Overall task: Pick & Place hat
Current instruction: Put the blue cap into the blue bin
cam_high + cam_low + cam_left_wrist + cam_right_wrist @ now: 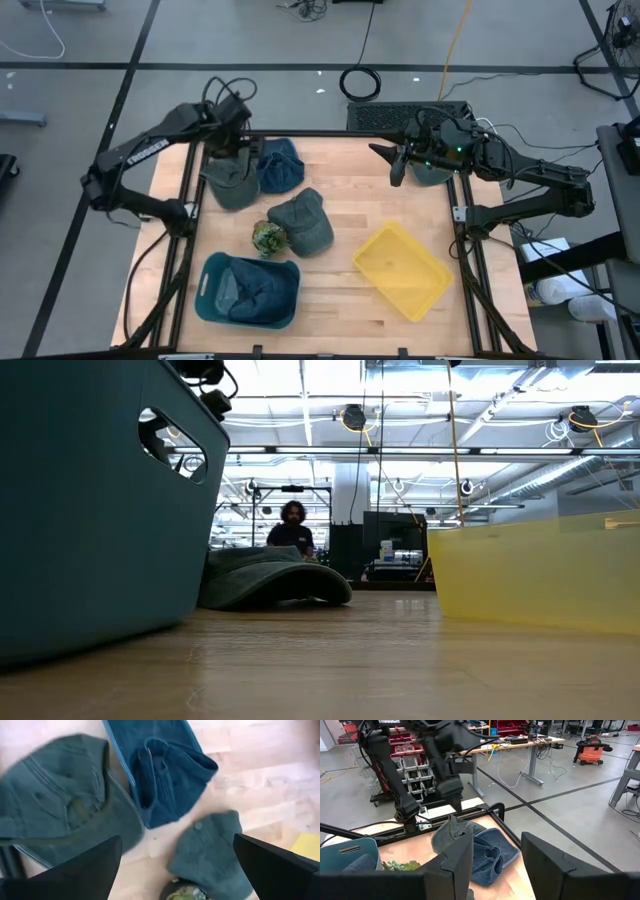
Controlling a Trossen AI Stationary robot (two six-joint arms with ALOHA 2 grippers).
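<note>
Left gripper [232, 152] fingers [90, 870] spread wide, empty, above green hat [230, 180]; right gripper [397, 163] part-open, empty.

- Tabletop [340, 190]: pale wood with plank stripes.
- Bin [212, 303]: teal.
- Tray [402, 270]: yellow.
- Hat [232, 183] at far left: grey-green.
- Hat [280, 165] beside it: blue.
- Middle hat [303, 220]: grey-green.
- Small potted plant: green.
- Arms [150, 150]: black.
</note>
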